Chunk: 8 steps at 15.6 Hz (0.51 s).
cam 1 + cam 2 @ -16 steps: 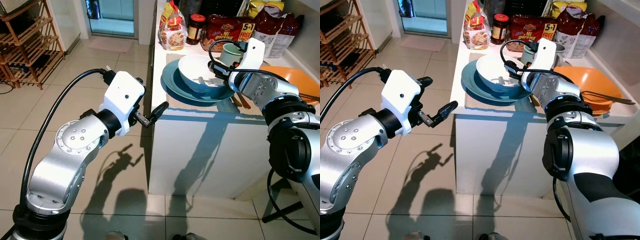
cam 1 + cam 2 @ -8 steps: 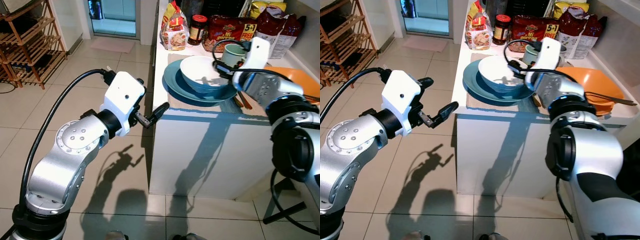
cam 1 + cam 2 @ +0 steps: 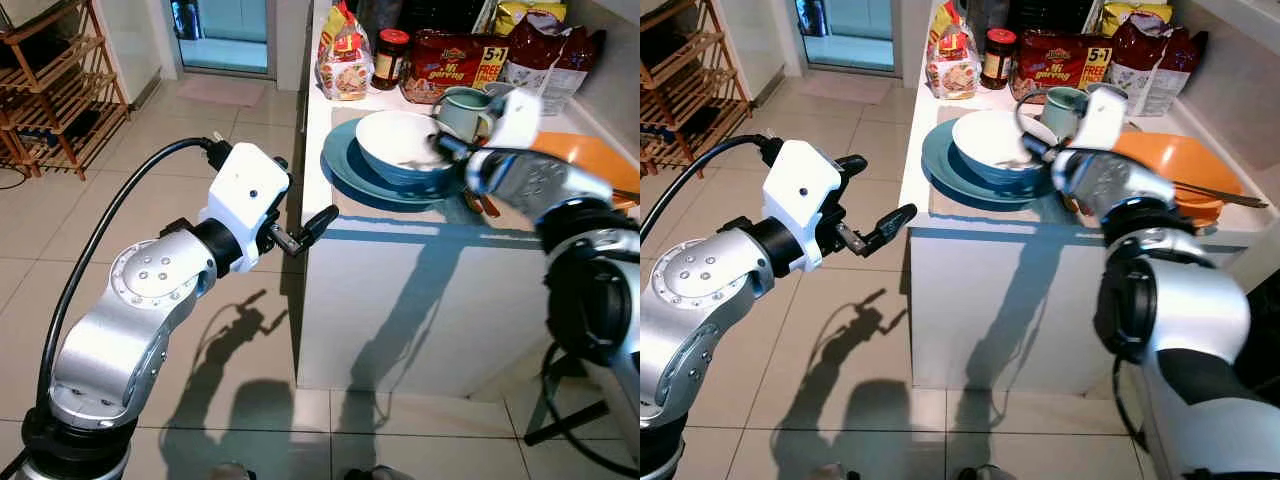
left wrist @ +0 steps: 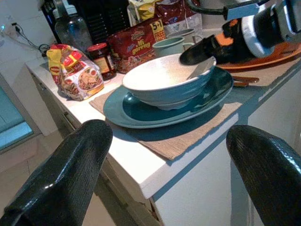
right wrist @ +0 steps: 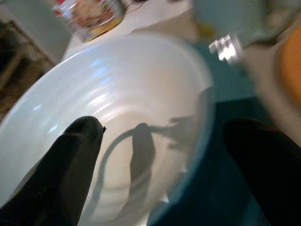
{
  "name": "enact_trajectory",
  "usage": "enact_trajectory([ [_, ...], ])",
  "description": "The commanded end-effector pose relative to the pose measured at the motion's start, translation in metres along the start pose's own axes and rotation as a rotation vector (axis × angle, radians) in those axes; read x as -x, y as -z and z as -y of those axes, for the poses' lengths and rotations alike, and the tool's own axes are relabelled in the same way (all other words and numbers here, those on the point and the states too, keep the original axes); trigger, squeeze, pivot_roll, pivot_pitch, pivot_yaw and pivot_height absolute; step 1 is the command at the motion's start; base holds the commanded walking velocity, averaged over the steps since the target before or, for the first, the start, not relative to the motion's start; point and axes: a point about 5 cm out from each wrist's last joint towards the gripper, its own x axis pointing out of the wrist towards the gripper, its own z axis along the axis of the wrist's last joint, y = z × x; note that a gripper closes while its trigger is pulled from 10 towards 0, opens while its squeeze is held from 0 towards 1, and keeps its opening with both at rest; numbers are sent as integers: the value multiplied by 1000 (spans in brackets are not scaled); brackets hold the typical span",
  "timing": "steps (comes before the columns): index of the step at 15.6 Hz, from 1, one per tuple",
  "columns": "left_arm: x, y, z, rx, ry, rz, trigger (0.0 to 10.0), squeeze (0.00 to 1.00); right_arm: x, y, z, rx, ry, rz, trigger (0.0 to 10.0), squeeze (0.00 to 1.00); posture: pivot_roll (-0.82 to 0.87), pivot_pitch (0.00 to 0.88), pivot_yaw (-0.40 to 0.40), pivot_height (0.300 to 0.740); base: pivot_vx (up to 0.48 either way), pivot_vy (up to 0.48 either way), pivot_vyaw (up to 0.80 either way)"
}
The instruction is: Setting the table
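A white-lined, blue-sided ceramic bowl (image 3: 403,148) sits on a wide teal dinner plate (image 3: 352,172), which rests on a tan woven placemat (image 4: 188,141) near the front edge of the white counter (image 3: 400,300). The right claw (image 5: 160,155) is at the bowl's rim with its fingers spread, one black finger (image 5: 70,160) inside the bowl and the other outside over the plate; it looks blurred in the head views, so I cannot tell if either finger touches the rim. The left claw (image 3: 300,226) hangs in the air beside the counter's front corner, over the tiled floor (image 3: 120,200), fingers spread and pinching nothing. Behind the bowl stand a pale green mug (image 3: 465,108), a red-lidded jar (image 3: 391,56) and snack packets (image 3: 345,55). An orange bowl (image 3: 1185,170) lies to the right.
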Motion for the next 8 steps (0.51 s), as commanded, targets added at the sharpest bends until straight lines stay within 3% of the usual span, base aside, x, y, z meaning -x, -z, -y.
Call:
enact_trajectory([
  [1,-2,-6,2,-26,21,13,10000,0,1,3,5,-61,-3,-10,10000,0,78,0,-80,740,0,0,0],
  [2,-2,-6,2,-26,20,13,10000,0,1,4,5,-77,-5,-11,10000,0,80,0,-80,740,0,0,0],
  [4,-1,-6,1,-27,19,13,10000,0,0,8,7,-141,-2,-21,0,0,81,0,-81,740,0,0,0],
  [8,-1,-6,2,-28,26,12,10000,0,0,12,9,-156,0,-35,0,0,80,0,-79,740,0,0,0],
])
